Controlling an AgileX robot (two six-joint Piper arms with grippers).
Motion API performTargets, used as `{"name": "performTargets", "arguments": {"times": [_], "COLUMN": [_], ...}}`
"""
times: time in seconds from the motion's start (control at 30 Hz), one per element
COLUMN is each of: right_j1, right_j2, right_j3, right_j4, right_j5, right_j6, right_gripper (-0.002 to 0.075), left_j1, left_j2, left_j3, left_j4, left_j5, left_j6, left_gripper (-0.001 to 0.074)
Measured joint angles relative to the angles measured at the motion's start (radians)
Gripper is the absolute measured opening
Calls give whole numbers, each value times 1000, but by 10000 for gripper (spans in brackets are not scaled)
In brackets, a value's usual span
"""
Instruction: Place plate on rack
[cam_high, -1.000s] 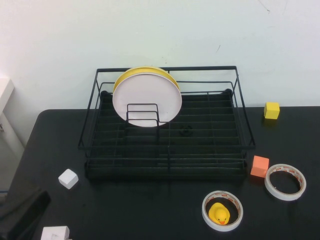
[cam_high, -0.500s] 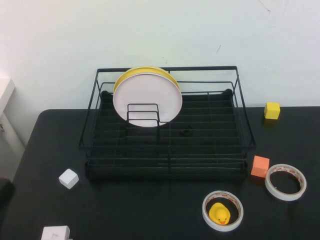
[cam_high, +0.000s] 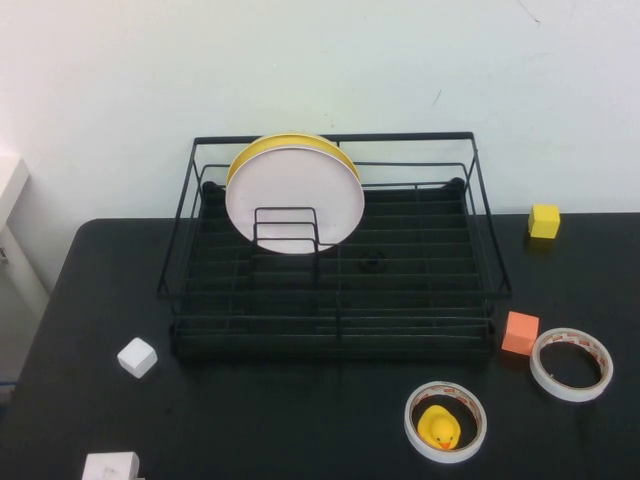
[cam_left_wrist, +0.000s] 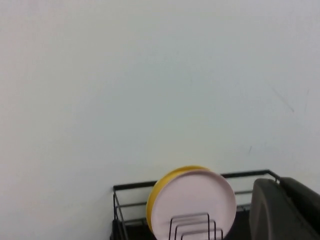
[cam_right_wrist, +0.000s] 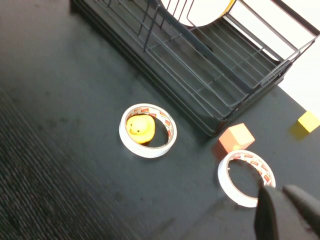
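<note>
Black tabletop, tape rolls and white blocks ahead of rack. Plate upright in rack's left rear, against yellow plate. Left gripper, right gripper raised; both shut, empty.

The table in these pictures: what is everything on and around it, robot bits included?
Black wire dish rack: one, black, at the table's far middle by the wall.
Round pale pink-white plate: one, upright in the rack's far left part.
Round yellow plate: one, upright right behind the pink-white one.
Tape rolls: two, white; one near the front edge, one to its right.
Yellow rubber duck: one, inside the nearer roll.
Orange cube: one, by the rack's front right corner.
Yellow cube: one, far right.
White blocks: two, front left.
Black table: one.
Left gripper: dark, raised, facing the wall.
Right gripper: dark, raised, angled toward the tape rolls.
</note>
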Motion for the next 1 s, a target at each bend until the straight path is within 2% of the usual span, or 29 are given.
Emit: {"name": "performTargets", "arguments": {"times": [0.1, 0.33, 0.43, 0.5, 0.57, 0.7, 1.0], "right_j1": [0, 0, 0, 0, 0, 0, 0], "right_j2": [0, 0, 0, 0, 0, 0, 0], "right_j3": [0, 0, 0, 0, 0, 0, 0], "right_j4": [0, 0, 0, 0, 0, 0, 0], "right_j5": [0, 0, 0, 0, 0, 0, 0], "right_j6": [0, 0, 0, 0, 0, 0, 0], "right_gripper": [-2, -2, -2, -2, -2, -2, -2], "left_j1": [0, 0, 0, 0, 0, 0, 6], "left_j2": [-28, -88, -89, -89, -91, -91, -91], "left_j3": [21, 131, 184, 193, 193, 193, 191], "left_j4": [307, 1164, 1443, 1569, 1637, 1684, 1628], "left_j5": [31, 103, 98, 95, 90, 94, 218], "left_j6": [-312, -1292, -1652, -1809, -1879, -1888, -1903], "left_gripper": [-1, -1, -1, -1, -1, -1, -1]}}
